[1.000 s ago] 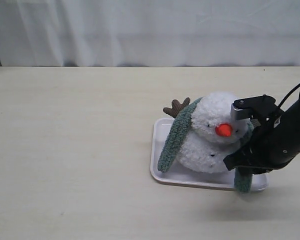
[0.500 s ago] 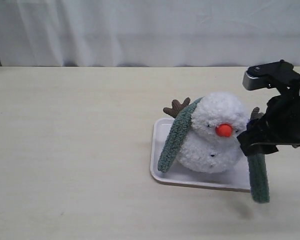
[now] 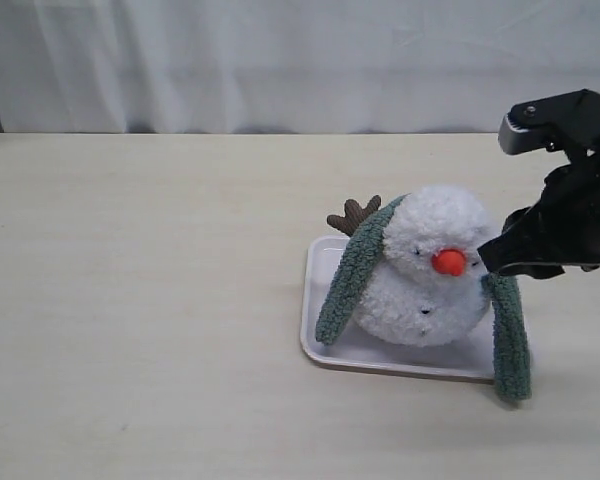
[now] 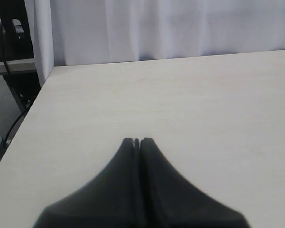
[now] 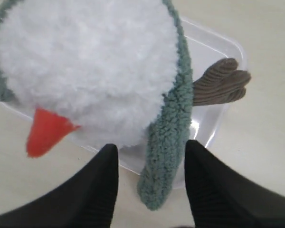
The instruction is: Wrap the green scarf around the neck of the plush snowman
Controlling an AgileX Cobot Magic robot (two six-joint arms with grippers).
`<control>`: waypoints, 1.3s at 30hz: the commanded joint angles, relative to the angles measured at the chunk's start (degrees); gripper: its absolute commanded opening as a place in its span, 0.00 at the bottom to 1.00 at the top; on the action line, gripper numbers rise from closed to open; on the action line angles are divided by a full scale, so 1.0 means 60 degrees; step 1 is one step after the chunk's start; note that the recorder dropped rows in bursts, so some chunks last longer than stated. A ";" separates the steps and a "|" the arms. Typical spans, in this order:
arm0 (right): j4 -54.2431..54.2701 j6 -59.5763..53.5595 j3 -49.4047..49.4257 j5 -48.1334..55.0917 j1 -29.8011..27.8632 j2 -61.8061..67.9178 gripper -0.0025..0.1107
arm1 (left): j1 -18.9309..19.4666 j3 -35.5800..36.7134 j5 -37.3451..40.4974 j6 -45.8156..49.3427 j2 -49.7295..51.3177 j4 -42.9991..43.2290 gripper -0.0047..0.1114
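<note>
Right claw (image 5: 152,146) stood apart, straddling the green scarf (image 5: 173,118)'s hanging end without pinching it. Left claw (image 4: 137,141) was pressed together over the counter (image 4: 190,95). The scarf lay draped around the plush snowman (image 3: 430,290) on its tray (image 3: 315,345). It looked soft, light and limp, best pinched near an end.

left gripper (image 4: 137,141): jaws pressed together | right gripper (image 5: 151,151): jaws apart, arm angled down
</note>
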 commanded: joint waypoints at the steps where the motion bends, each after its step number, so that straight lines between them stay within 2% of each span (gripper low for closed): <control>1: -0.0329 -0.0736 0.0256 -0.0049 -0.0002 0.0586 0.38 | -0.0071 0.0020 -0.0114 -0.0026 -0.0021 -0.0003 0.04; 6: -0.0367 -0.0736 0.0256 -0.0031 -0.0002 0.1052 0.40 | -0.0071 0.0020 -0.0114 -0.0026 -0.0021 -0.0003 0.04; 11: -0.0246 -0.0736 0.0256 0.0026 -0.0002 0.1296 0.54 | -0.0071 0.0020 -0.0114 -0.0026 -0.0021 -0.0003 0.04; 17: 0.1156 -0.1489 -0.0595 0.1079 -0.0002 0.0612 0.55 | -0.0071 0.0020 -0.0114 -0.0026 -0.0021 -0.0003 0.04; 23: 0.3813 -0.3794 -0.0756 0.1246 0.0014 -0.0562 0.55 | -0.0071 0.0020 -0.0114 -0.0026 -0.0021 -0.0003 0.04; 27: 0.4161 -0.3764 -0.0702 0.1221 0.0894 -0.0868 0.55 | -0.0071 0.0020 -0.0114 -0.0026 -0.0021 -0.0003 0.04; 30: 0.3361 -0.2685 -0.0313 0.0758 0.2154 -0.0829 0.55 | -0.0071 0.0020 -0.0114 -0.0026 -0.0021 -0.0003 0.04; 35: -0.0662 0.3870 0.0414 -0.1078 0.4142 -0.0687 0.55 | -0.0071 0.0020 -0.0097 -0.0026 -0.0021 -0.0003 0.04; 39: -0.3239 0.7144 0.1040 -0.1973 0.5048 -0.0369 0.55 | -0.0071 0.0020 -0.0097 -0.0026 -0.0021 -0.0003 0.04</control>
